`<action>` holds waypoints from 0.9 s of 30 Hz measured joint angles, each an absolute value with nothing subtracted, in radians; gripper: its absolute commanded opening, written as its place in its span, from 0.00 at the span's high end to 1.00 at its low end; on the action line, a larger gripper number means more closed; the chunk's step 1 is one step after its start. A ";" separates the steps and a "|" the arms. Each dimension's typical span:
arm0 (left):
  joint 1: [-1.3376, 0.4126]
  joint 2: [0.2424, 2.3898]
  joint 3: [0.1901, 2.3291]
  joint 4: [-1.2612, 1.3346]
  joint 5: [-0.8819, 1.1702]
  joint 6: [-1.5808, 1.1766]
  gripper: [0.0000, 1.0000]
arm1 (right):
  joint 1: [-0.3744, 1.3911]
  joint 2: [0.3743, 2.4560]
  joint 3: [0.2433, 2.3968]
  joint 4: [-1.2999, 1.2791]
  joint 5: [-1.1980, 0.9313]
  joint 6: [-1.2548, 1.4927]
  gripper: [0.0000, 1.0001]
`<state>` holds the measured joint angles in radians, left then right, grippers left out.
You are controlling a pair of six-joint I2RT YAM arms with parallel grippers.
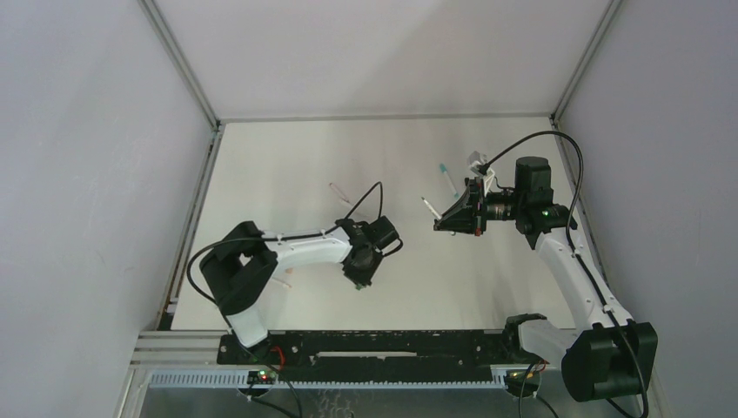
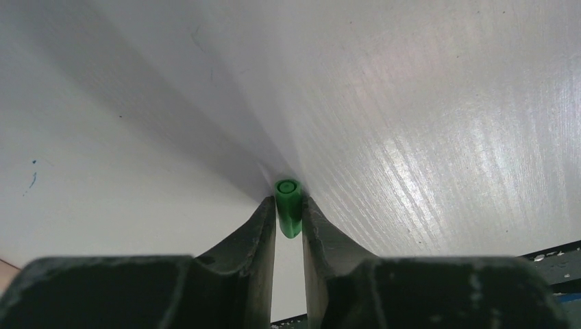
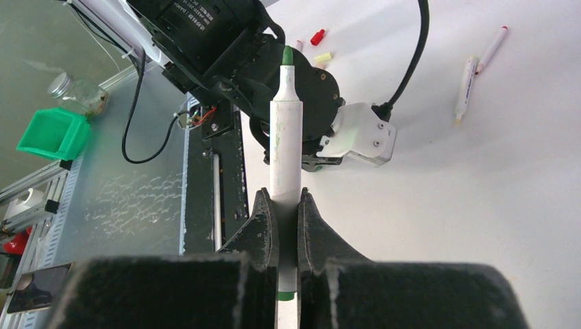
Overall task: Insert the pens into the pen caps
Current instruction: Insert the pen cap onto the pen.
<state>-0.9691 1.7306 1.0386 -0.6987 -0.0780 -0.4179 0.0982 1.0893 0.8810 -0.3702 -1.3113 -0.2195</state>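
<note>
Left gripper (image 2: 288, 200) first: narrow, pinched onto a small green cap (image 2: 288, 212), a finger pressed against each side, one round end of the cap poking just past the fingertips toward the white surface (image 2: 445, 137). From overhead, hanging over the near half of the surface, roughly midway between the left and right edges, pointing down.

Right gripper (image 3: 283, 194) next: clamped tight around a white-barrelled pen (image 3: 285, 137), gripped low on the barrel, green tip sticking out well past the fingertips, a bit of green at the back end just visible between the fingers. Parked toward the right edge, about halfway between near and far, aimed across at the left arm (image 3: 226, 48). Pen and green cap well apart, so not capped yet.

Other stuff loose on the surface:
- teal-tipped pen (image 1: 446, 178) toward the far right, just beyond the right gripper
- two more pens (image 3: 468, 79) lying near each other past the left arm, around the middle, one with a yellowish tip, the other with a red end
- red cap (image 3: 317, 36) and yellow-green cap (image 3: 322, 58) close together, peeking out right behind the left arm
</note>
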 measured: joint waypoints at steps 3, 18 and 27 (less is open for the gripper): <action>-0.969 1.750 1.062 -0.721 -0.073 -0.408 0.76 | 0.098 1.089 0.881 -0.370 -1.311 -0.220 1.00; -0.952 1.787 1.098 -0.754 -0.033 -0.374 0.99 | 0.098 1.087 0.881 -0.370 -1.312 -0.220 1.00; -0.943 1.724 1.037 -0.691 -0.039 -0.396 1.00 | 0.098 1.087 0.881 -0.374 -1.312 -0.223 1.00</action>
